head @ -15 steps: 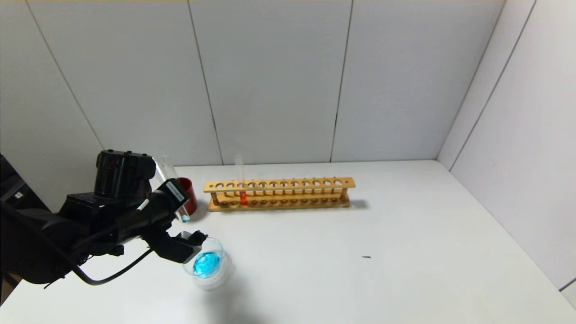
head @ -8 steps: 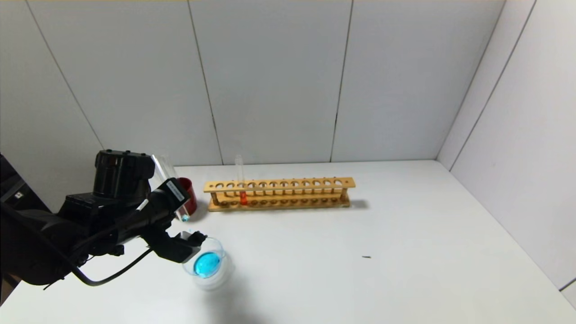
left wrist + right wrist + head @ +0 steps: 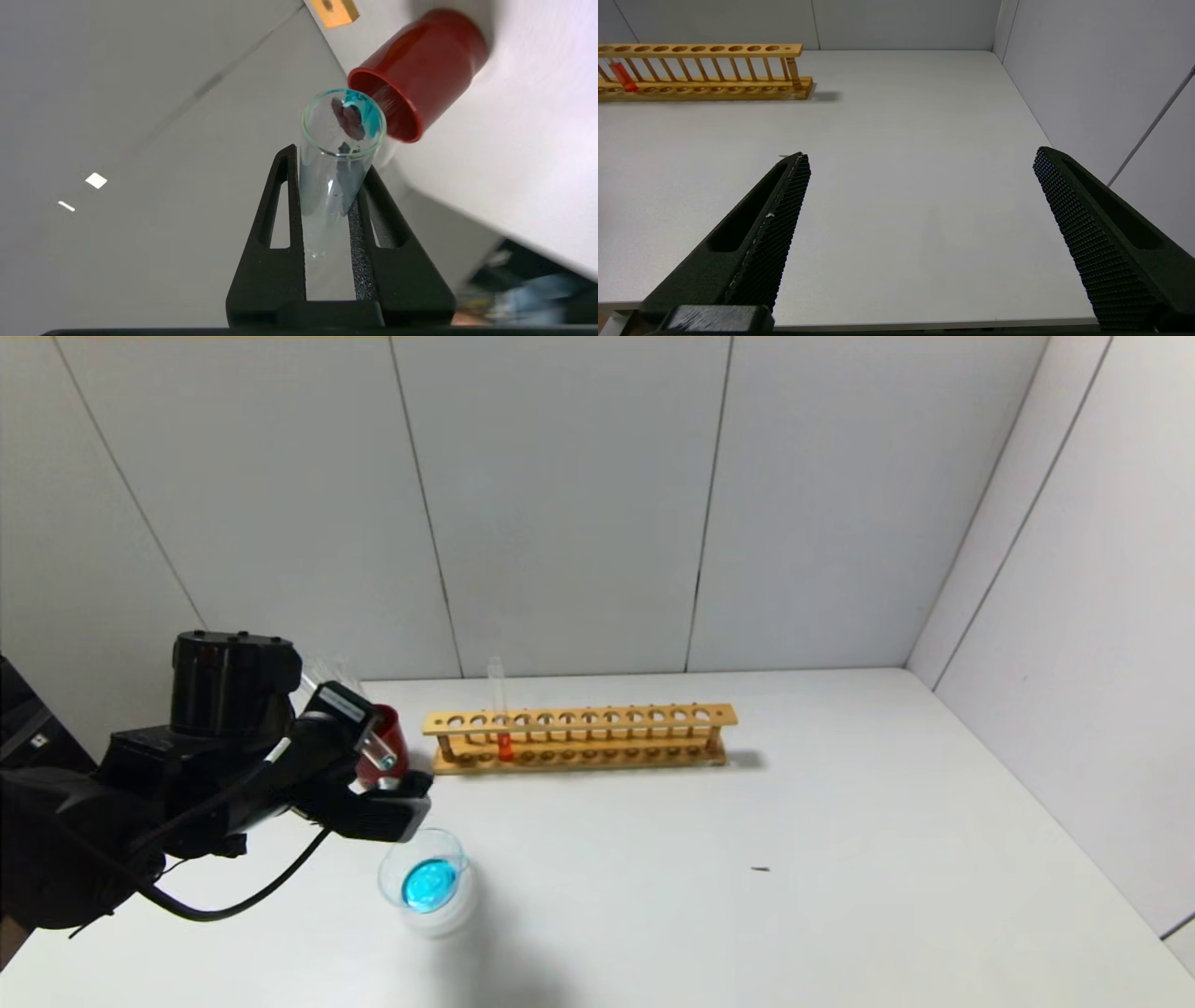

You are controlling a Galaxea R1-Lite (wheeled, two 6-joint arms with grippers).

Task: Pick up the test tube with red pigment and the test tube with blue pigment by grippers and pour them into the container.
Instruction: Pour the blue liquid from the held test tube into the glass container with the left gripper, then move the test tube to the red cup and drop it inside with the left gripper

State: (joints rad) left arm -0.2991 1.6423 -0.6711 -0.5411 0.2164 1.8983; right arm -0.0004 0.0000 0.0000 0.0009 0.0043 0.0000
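Observation:
My left gripper [image 3: 370,754] is shut on the test tube with blue pigment [image 3: 382,758], holding it tilted just in front of the red cup, up and back from the container. In the left wrist view [image 3: 327,163] the tube [image 3: 337,140] is nearly empty, with teal smears near its far end. The container [image 3: 446,847], a clear glass dish, holds a pool of blue liquid. The test tube with red pigment [image 3: 502,733] stands upright in the wooden rack [image 3: 597,717]; it also shows in the right wrist view [image 3: 621,77]. My right gripper [image 3: 920,155] is open and empty above the table's near right side.
A dark red cup [image 3: 394,735] stands left of the rack, right behind the held tube; it shows in the left wrist view [image 3: 420,88]. The rack [image 3: 714,70] has several empty holes. A small dark speck [image 3: 761,869] lies on the white table. Walls close the back and right.
My left gripper has risen slightly and turned beside the red cup, still holding the tube. The blue liquid stays in the dish. The right arm has not moved.

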